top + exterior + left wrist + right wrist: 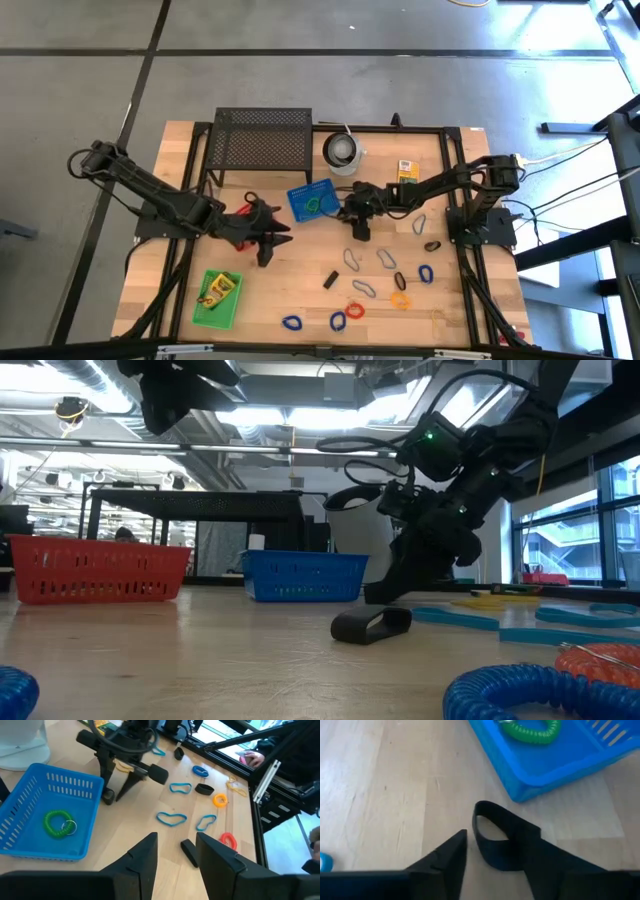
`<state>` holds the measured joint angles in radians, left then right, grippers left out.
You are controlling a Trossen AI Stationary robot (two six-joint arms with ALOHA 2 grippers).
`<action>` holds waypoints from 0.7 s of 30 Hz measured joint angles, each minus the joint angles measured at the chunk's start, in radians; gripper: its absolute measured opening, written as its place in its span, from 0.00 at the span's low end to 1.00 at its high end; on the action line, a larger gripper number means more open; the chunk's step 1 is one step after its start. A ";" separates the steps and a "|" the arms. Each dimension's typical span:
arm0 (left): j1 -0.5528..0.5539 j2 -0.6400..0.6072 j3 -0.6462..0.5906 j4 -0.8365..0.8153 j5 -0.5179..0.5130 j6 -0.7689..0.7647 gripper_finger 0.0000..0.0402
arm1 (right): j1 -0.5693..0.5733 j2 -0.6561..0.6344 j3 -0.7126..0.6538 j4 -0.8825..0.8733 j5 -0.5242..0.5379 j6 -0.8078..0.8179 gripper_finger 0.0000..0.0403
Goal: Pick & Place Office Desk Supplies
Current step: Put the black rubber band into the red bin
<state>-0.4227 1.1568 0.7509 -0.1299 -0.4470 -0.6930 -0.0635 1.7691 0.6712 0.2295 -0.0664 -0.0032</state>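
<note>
My right gripper (495,851) is low over the table beside the blue basket (312,202), fingers apart. A black band loop (492,837) lies on the wood between them. A green coil loop (57,824) rests in the blue basket. My left gripper (175,851) hangs open and empty, higher up, left of that basket. Several loops, blue (425,273), grey (352,260), orange (400,298) and red (356,311), lie flat on the near right of the table. A small black band loop rests there too. A yellow-and-green box (407,172) lies at the far right. My right gripper comes slanting down from the table's right with a finger on each side of the black loop. One finger (545,862) covers the loop's side (527,837); I cannot tell whether it touches. The other finger stands just apart from it. The loop lies on the wood.
A black mesh stand (262,140) and a white cup (343,152) stand at the far edge. A green basket (218,298) holding small items sits near left, and a red basket (95,570) lies under my left arm. Bare wood shows between the baskets.
</note>
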 joint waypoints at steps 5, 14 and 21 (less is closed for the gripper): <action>-0.021 0.000 0.000 0.009 -0.003 0.000 0.32 | 0.002 0.000 0.000 0.001 0.006 0.042 0.23; -0.047 0.000 0.000 0.120 -0.009 0.050 0.32 | 0.002 -0.018 0.000 -0.047 -0.017 0.104 0.05; -0.070 0.016 0.001 0.212 -0.066 0.235 0.32 | 0.036 -0.165 -0.009 -0.172 -0.151 0.126 0.02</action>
<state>-0.4929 1.1729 0.7517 0.0819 -0.5127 -0.4579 -0.0276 1.6037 0.6624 0.0578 -0.2171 0.1226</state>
